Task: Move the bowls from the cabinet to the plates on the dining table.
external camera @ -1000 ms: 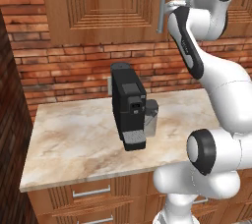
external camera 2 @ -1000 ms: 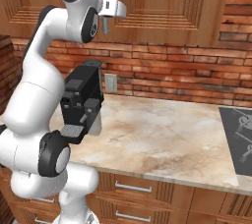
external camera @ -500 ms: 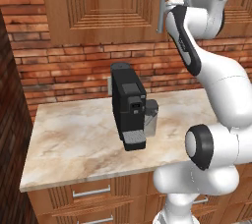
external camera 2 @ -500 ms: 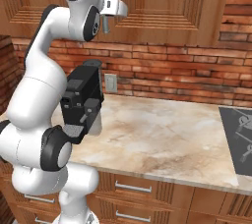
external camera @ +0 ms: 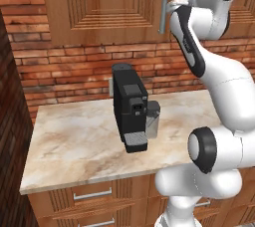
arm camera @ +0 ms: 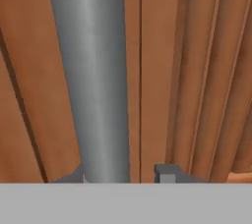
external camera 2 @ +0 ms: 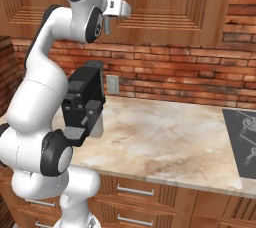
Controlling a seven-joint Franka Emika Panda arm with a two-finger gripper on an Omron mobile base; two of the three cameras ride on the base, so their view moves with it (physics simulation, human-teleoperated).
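1. Step in hand, as judged: getting a hold on the long vertical grey metal bar handle (arm camera: 93, 80) of the brown wooden wall cabinet (external camera: 109, 7) so its panelled door can be swung open. The bowls are not visible; presumably behind the shut doors.
2. To do it well: keep the bar centred between the two tips, close squarely across it, not at a slant, and pull along the door's arc instead of straight out, so the bar does not slip from the pads.
3. Handle position: in the hand view the bar runs from the top of the frame down to the bottom centre-left, passing between the two small dark tips. In the left base view it sits at upper centre-right; in the right base view at top centre-left, partly behind the arm.
4. Pincer: the two-finger gripper (arm camera: 125, 175) sits at the bottom of the hand view, one tip on each side of the bar, very near it. Whether the pads already press the metal I cannot tell; treat the hold as unconfirmed.
5. Surroundings: a black coffee machine (external camera: 130, 106) stands on the beige marble-patterned counter (external camera: 74, 141) below, mid-frame, well clear of the hand.
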